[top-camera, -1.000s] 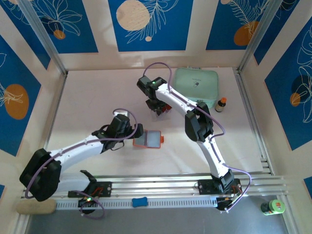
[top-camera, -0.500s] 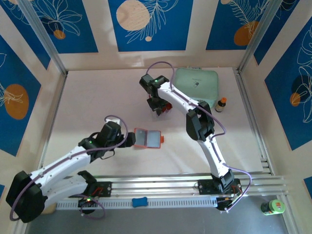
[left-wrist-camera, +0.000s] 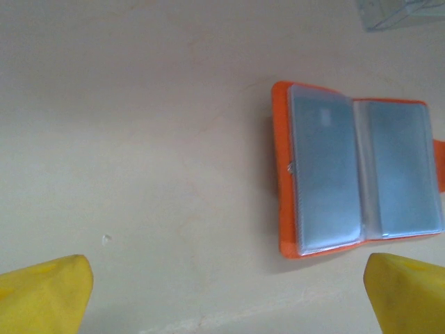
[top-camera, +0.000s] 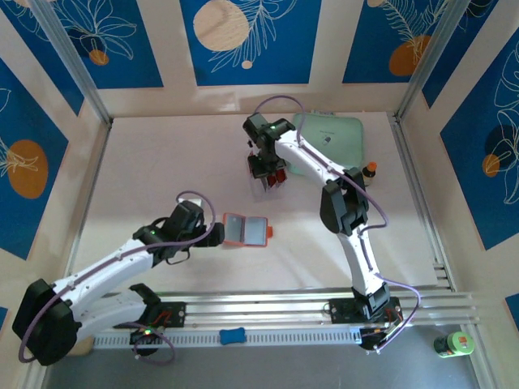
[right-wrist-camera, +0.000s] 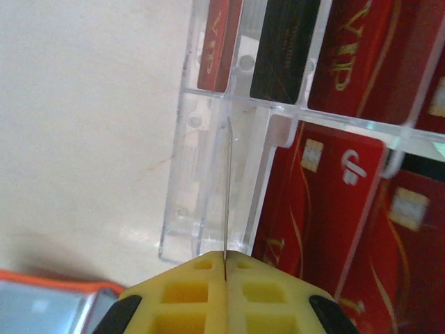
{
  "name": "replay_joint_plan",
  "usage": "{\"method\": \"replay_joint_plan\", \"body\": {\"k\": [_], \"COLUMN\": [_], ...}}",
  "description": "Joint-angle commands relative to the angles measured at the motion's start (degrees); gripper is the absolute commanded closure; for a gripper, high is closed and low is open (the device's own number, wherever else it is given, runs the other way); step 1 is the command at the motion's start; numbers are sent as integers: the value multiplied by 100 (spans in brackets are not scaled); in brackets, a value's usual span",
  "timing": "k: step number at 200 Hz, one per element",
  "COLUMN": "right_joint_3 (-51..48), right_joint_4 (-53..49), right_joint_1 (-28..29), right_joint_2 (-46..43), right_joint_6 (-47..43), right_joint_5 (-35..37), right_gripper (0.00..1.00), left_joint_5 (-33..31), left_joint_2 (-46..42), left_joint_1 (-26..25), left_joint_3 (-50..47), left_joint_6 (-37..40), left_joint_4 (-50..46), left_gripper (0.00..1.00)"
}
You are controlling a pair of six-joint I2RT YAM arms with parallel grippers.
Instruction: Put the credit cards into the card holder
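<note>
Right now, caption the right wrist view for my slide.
Right gripper shut on one edge-on card at the clear rack of red and black cards.

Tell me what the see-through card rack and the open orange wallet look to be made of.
Clear card rack: rigid transparent plastic, probably acrylic; the table shows through its glossy, sharp-edged walls. Open orange square wallet: matte orange cover, possibly faux leather or soft plastic; inside, grey-blue translucent plastic sleeves with a soft sheen.

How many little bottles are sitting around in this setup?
2. A small bottle with an orange cap sits just right of the mint-green case, partly hidden by the right arm. A green bottle sits off the table at the near right corner. Others may be hidden.
</note>
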Motion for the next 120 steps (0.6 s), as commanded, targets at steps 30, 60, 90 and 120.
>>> {"method": "replay_joint_plan", "body": {"k": [30,60,90,120], "right_joint_3": [-813,-2262,-4316,-6199], "right_joint_4": [549,1635,3522,5533], "right_joint_1": [33,19,24,148], "right_joint_2": [-1389,-2430,-3518,-4182], "right_joint_6": [262,701,1471,2463], "right_joint_5": [-637,-1274,-2127,-2498], "right_gripper": [100,100,100,100], "left_joint_5": [-89,-32,-134,-357], "left_joint_2": [640,1246,1862,2331], "left_joint_1": [4,-4,-65,-121], "left_joint_3": [753,1090,1416,1647], "left_joint_6": [521,699,932,1133], "left_joint_4": [-111,-111,-179,-287], "left_gripper": [0,0,0,0]}}
